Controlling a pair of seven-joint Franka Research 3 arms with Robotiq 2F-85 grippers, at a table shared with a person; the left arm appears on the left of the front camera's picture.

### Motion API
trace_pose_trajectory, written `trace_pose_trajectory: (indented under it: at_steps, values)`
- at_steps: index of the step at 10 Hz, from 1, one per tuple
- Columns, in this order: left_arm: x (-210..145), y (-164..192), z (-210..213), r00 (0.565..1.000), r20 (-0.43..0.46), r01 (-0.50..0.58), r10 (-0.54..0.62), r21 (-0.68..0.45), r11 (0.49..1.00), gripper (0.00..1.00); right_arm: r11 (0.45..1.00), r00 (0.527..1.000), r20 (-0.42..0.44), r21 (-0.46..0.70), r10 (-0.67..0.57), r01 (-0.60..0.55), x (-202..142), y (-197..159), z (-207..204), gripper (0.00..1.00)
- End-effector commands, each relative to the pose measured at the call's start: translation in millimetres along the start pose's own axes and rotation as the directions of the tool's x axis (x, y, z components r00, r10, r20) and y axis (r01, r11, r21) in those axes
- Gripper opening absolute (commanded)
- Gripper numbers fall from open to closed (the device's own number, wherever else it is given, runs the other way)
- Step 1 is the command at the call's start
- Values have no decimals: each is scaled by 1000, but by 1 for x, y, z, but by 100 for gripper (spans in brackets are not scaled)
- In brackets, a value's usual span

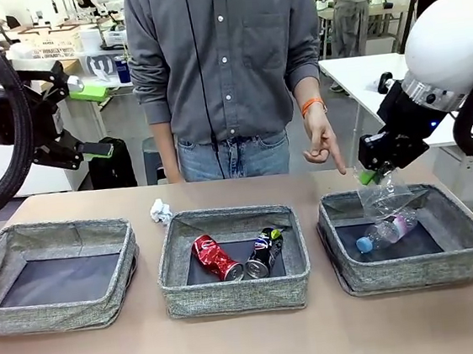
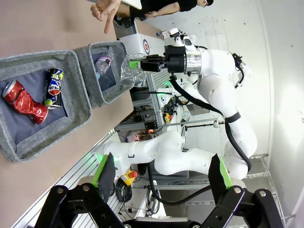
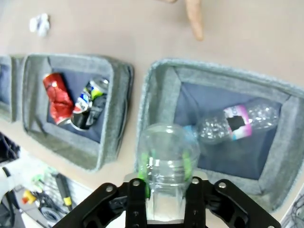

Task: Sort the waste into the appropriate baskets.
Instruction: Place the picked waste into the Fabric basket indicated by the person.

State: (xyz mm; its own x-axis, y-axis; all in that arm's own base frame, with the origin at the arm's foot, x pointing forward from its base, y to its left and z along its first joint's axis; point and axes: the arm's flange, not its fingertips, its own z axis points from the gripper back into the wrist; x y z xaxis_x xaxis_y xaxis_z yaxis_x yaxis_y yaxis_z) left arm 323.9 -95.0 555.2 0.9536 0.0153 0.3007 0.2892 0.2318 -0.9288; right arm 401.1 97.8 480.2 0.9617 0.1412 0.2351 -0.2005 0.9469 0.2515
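The right gripper [image 1: 370, 173] hangs over the far rim of the right basket [image 1: 465, 259], and the clear plastic cup [image 3: 166, 156] sits between its green pads [image 3: 188, 164], mouth away from the camera in the right wrist view. Whether the pads are clamped on it or just parting, I cannot tell. Below the cup, toward 5 o'clock in the front view, the clear plastic bottle [image 1: 386, 232] lies on that basket's dark floor, blue cap toward the near-left corner. The person's hand [image 1: 320, 138] points a finger down at about 10 o'clock from the gripper, near the cup.

The middle basket [image 1: 232, 298] holds the crushed red can [image 1: 216, 258] and the crushed dark can [image 1: 263, 253], touching at their near ends. The left basket [image 1: 56, 314] stands at 9 o'clock from it. Bare table strips separate the three rims. The crumpled white paper [image 1: 161, 210] lies on the table just beyond the middle basket's far-left corner, with open tabletop around it.

The left gripper [image 1: 86, 117] is raised off the table's left edge, its fingers spread wide apart, holding nothing.

The left wrist view shows the right arm's whole reach above the basket rim; the right wrist view shows the bottle's pink label.
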Motion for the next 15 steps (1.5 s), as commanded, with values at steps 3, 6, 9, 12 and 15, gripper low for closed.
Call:
trace_pose_trajectory:
  at_steps: [3,6,9,12,15]
  values:
    - [0,-2,0,1000,2,-9,9,-5,1000,100,1000,999,28,5,-16,16,4,-3,2,100]
    - [0,-2,0,1000,2,-9,9,-5,1000,100,1000,999,29,10,-27,27,5,-1,1,100]
    - [0,-2,0,1000,2,-9,9,-5,1000,100,1000,999,34,2,-18,18,6,2,6,100]
    - [0,-2,0,1000,2,-9,9,-5,1000,100,964,964,-192,156,-184,215,27,23,43,100]
    - [0,-2,0,1000,2,-9,9,-5,1000,100,691,908,-416,639,-60,338,54,54,77,100]
